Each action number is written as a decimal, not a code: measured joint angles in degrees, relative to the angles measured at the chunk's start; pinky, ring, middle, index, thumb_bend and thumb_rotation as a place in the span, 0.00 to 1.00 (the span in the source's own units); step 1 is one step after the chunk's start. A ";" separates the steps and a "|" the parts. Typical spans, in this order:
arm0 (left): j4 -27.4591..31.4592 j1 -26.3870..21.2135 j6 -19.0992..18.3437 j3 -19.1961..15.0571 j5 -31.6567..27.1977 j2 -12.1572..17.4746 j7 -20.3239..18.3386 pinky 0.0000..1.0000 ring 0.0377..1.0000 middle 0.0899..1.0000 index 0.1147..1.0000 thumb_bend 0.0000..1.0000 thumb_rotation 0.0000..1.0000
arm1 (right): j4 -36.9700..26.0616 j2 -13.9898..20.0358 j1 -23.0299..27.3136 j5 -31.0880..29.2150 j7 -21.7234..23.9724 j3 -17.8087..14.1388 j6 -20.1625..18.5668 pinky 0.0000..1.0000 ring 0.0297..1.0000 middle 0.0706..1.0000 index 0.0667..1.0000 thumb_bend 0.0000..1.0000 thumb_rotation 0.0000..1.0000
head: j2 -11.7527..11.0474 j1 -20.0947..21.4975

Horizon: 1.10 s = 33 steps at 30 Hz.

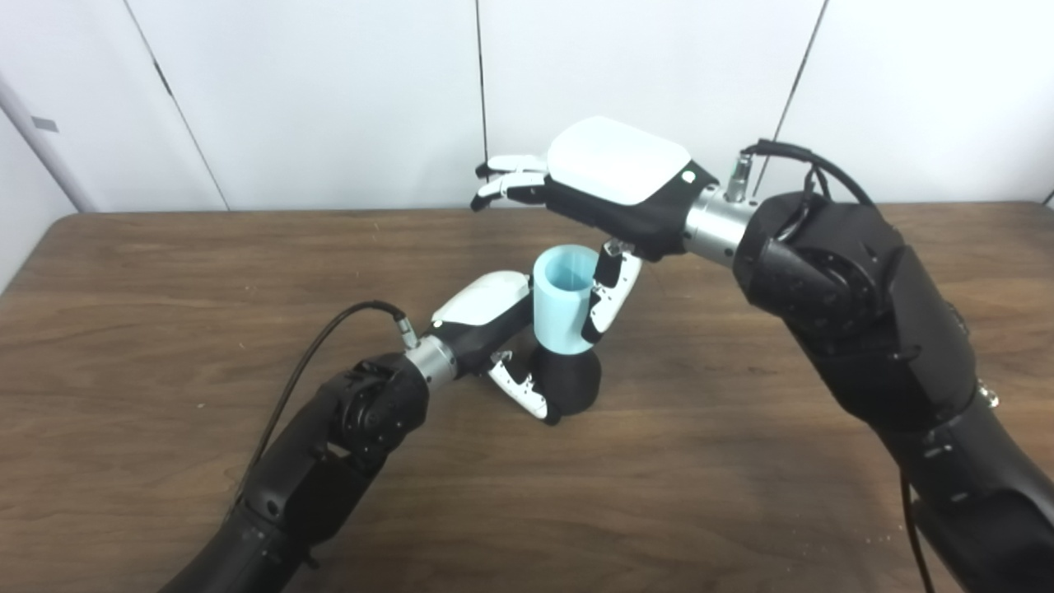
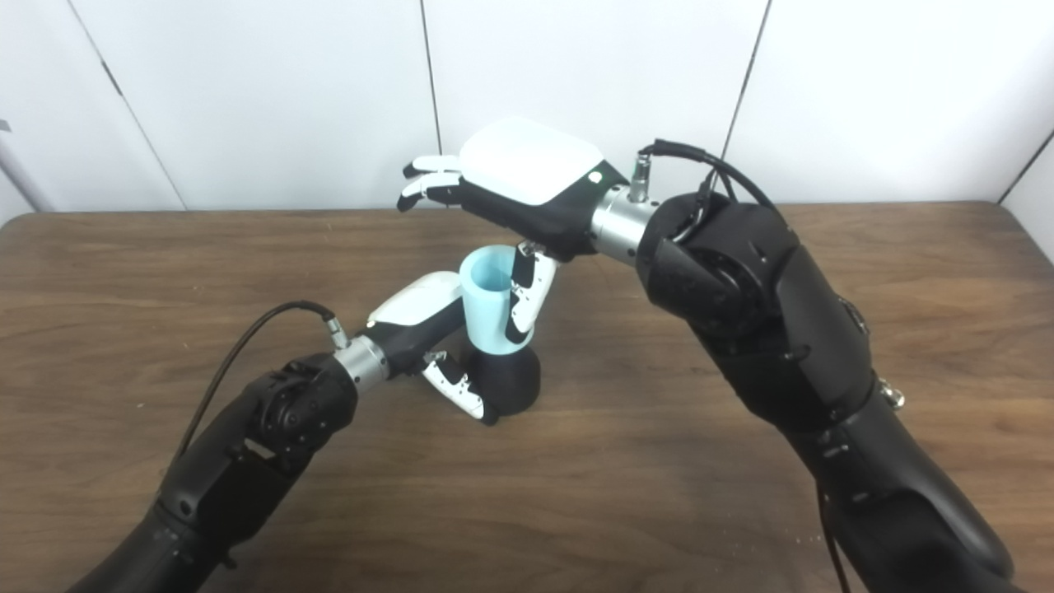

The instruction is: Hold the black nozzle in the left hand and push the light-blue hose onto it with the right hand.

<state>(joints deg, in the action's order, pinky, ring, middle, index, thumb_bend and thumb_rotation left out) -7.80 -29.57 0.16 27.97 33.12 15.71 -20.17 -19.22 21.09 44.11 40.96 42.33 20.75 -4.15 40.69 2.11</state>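
Note:
The black nozzle (image 1: 574,384) stands upright on the table's middle, wide base down. My left hand (image 1: 484,319) is shut on it from the left; its thumb lies across the nozzle's front and its fingers are hidden behind. The short light-blue hose (image 1: 562,306) sits upright on the nozzle's top, open end up. Above the hose hovers my right hand (image 1: 616,179), open, with its fingers (image 1: 510,179) stretched out flat to the left, past the hose. Only its thumb (image 1: 610,295) hangs down, against the hose's right side.
The brown wooden table (image 1: 165,288) runs to a white panelled wall (image 1: 329,99) at the back. My right forearm (image 1: 856,313) fills the right side of the view, and a cable (image 1: 305,362) loops off my left wrist.

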 measured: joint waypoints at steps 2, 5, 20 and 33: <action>-0.01 0.00 0.04 -0.01 0.00 0.01 0.00 1.00 0.60 0.44 0.42 0.53 0.00 | -0.45 0.53 0.01 -0.69 0.54 -0.54 -0.11 0.83 0.98 1.00 0.97 1.00 0.22 | 0.00 0.00; -0.05 -0.02 0.09 -0.04 0.00 0.01 0.00 1.00 0.61 0.43 0.42 0.53 0.00 | -2.16 2.02 -0.07 -2.20 2.24 -1.55 -1.23 0.87 1.00 1.00 0.99 1.00 0.29 | -0.18 0.44; -1.13 -0.55 0.39 -0.24 -0.06 -0.09 0.15 1.00 0.60 0.43 0.42 0.53 0.00 | -8.44 7.06 -10.32 -17.51 5.62 -5.63 -7.64 1.00 1.00 1.00 1.00 0.79 0.77 | -0.44 0.26; -1.01 -0.53 0.40 -0.20 -0.03 -0.11 0.14 1.00 0.60 0.43 0.42 0.53 0.00 | -8.96 7.73 -12.44 -15.67 4.07 -3.16 -4.94 1.00 1.00 1.00 1.00 0.81 0.82 | 0.00 0.26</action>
<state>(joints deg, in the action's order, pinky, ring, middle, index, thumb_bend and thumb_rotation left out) -8.81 -30.10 0.56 27.76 33.09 15.60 -20.02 -28.18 28.81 31.67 25.28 46.40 17.59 -9.10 40.69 2.37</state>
